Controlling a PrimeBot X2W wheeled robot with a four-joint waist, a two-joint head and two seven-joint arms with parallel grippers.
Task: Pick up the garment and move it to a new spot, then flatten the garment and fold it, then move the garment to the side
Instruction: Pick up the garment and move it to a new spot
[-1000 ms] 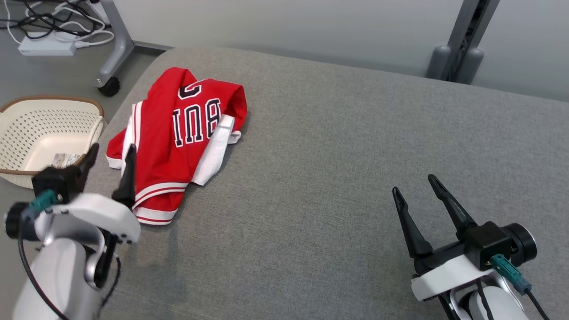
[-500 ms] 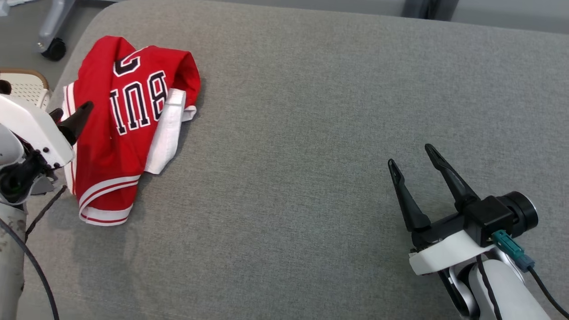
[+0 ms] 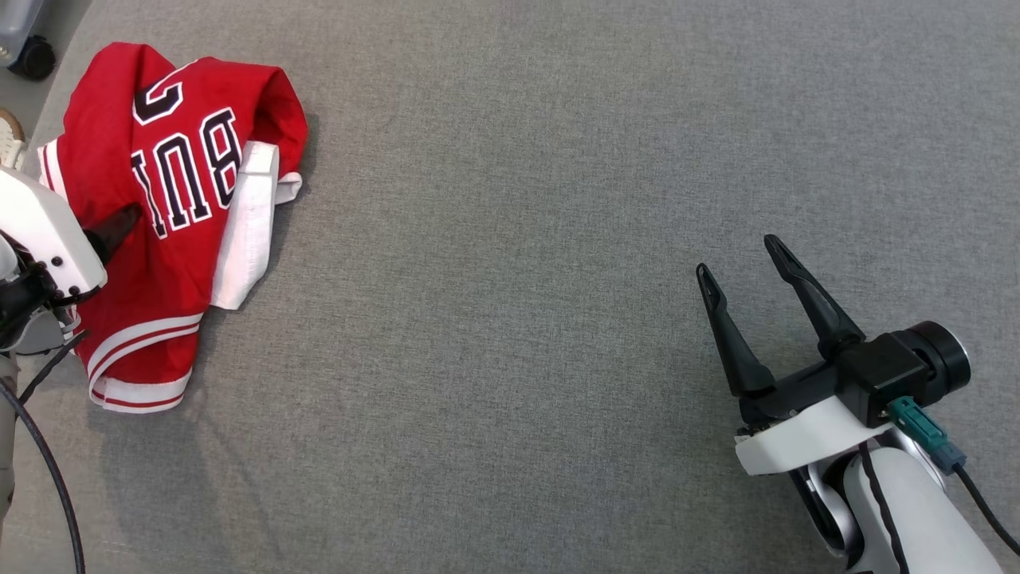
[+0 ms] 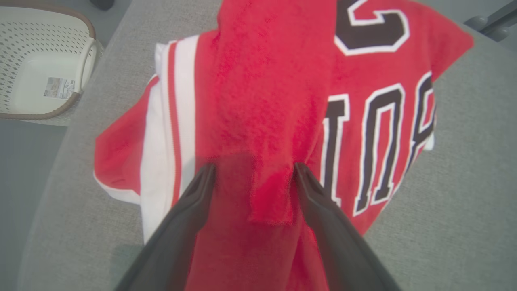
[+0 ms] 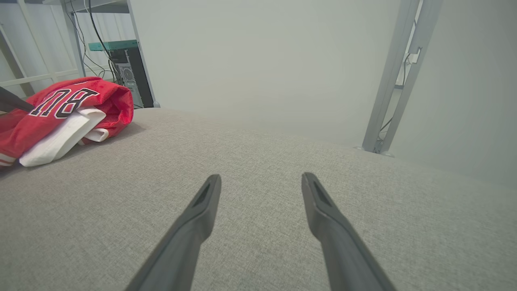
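Observation:
The garment is a red jersey with white trim and black lettering, lying crumpled at the far left of the grey cushioned surface. My left gripper hovers over its left part. In the left wrist view the left gripper is open, its two dark fingers standing either side of a raised red fold of the garment. My right gripper is open and empty over bare cushion at the lower right. The right wrist view shows the right gripper with the garment far off to the left.
A cream perforated basket sits on the floor just past the cushion's left edge, close to the garment. A caster wheel stands at the top left corner. Metal frame posts rise behind the cushion's far edge.
The head camera has tilted down, shifting the whole picture. My left gripper has moved from beside the garment's near-left edge to over it. The right gripper has moved a little lower and sideways.

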